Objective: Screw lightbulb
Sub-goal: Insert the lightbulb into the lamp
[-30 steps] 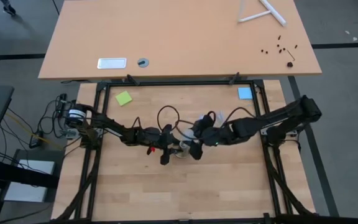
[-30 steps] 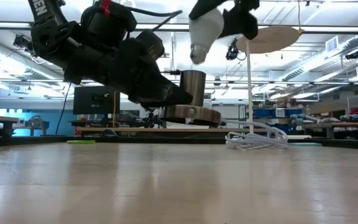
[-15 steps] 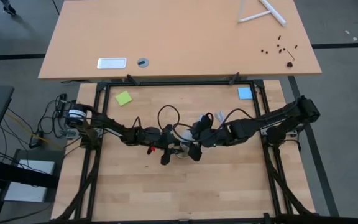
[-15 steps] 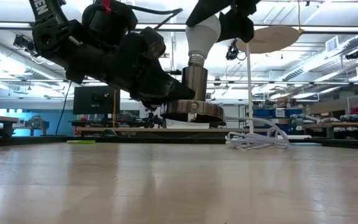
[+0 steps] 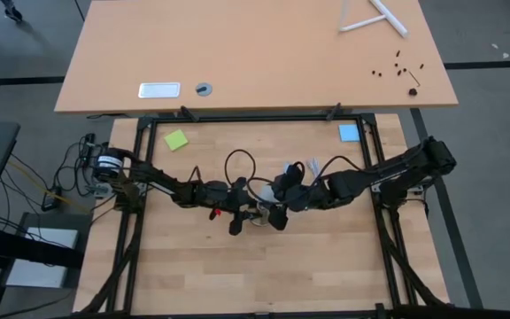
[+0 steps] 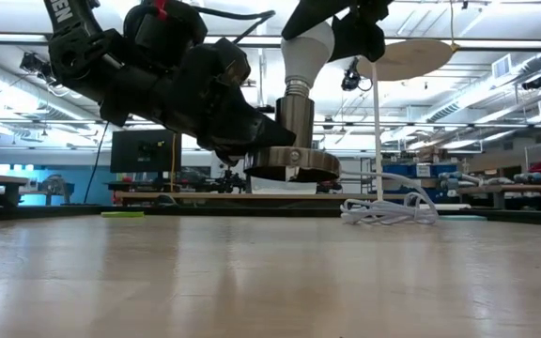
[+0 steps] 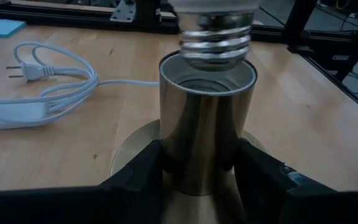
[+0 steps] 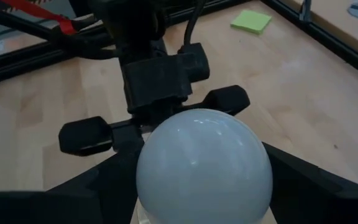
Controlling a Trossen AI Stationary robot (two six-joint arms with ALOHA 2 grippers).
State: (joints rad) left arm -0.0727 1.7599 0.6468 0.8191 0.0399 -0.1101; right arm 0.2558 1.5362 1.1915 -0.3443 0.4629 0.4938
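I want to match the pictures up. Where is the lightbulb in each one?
High view: lightbulb hidden under the arms at table centre.
Low view: lightbulb, top centre, above the metal socket.
Left wrist view: only its threaded base, top centre.
Right wrist view: white globe, bottom centre.
Shared landmark: the socket.

Light wooden plank table top (image 5: pixel 264 266) inside a black metal frame. Square green sticky note (image 5: pixel 177 140) at 11 o'clock, square blue sticky note (image 5: pixel 349 133) at 1 o'clock. Coiled white power cord (image 7: pixel 39 81) lies just right of centre.
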